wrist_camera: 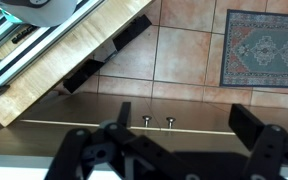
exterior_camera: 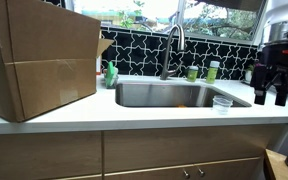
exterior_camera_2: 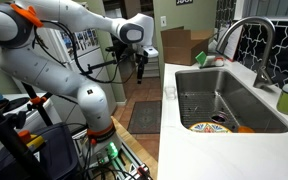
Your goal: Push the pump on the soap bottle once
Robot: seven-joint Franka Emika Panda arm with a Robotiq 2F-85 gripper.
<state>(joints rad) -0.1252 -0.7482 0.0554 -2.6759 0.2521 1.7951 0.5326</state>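
Gripper (wrist_camera: pixel 174 150) fingers (wrist_camera: pixel 89 152) are spread wide, holding nothing (tiles and a rug (wrist_camera: pixel 264 45) lie below). It hangs near the counter's (exterior_camera: pixel 134 113) end. Past the sink (exterior_camera: pixel 174 96), well apart, the soap bottle (exterior_camera: pixel 212 71) stands beside the faucet (exterior_camera: pixel 172 50).

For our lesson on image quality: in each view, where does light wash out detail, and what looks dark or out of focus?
In an exterior view, the window behind the faucet is blown out white; in an exterior view, the white counter shows little texture; in the wrist view, the gripper is dark and blurred, while the rug looks sharp.
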